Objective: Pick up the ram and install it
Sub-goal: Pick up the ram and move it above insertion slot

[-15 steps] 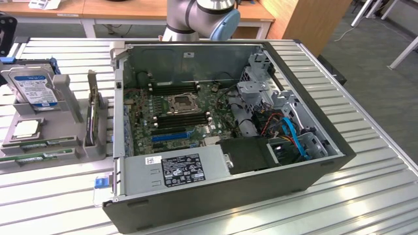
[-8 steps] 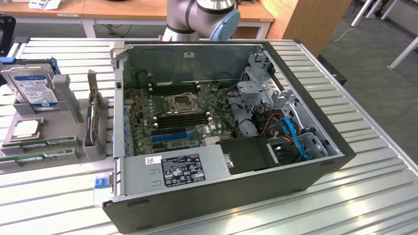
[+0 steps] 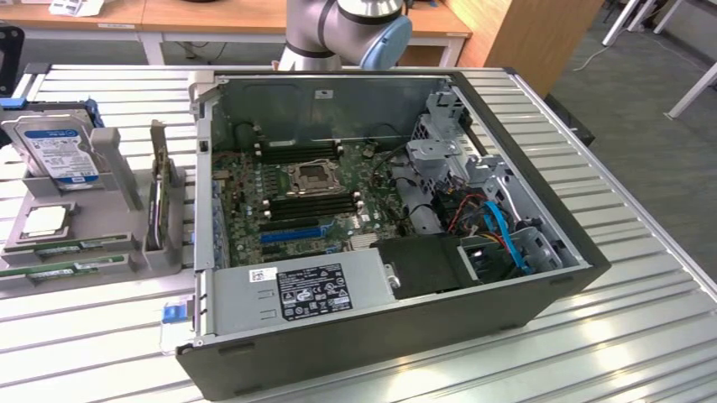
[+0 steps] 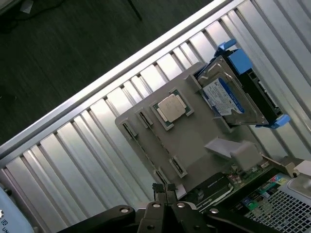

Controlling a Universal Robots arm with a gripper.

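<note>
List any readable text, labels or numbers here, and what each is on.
No text can be quoted; none of it is legible.
Label on the hard drive: blue and white, print too small.
Black label on the power supply: white print, blurred.
White sticker beside it: too small.
Stickers on the ram: too small.

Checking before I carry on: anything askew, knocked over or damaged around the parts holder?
Nothing stands out. The ram stands on edge in the grey holder, the hard drive stands in its cradle, the open case looks intact.
</note>
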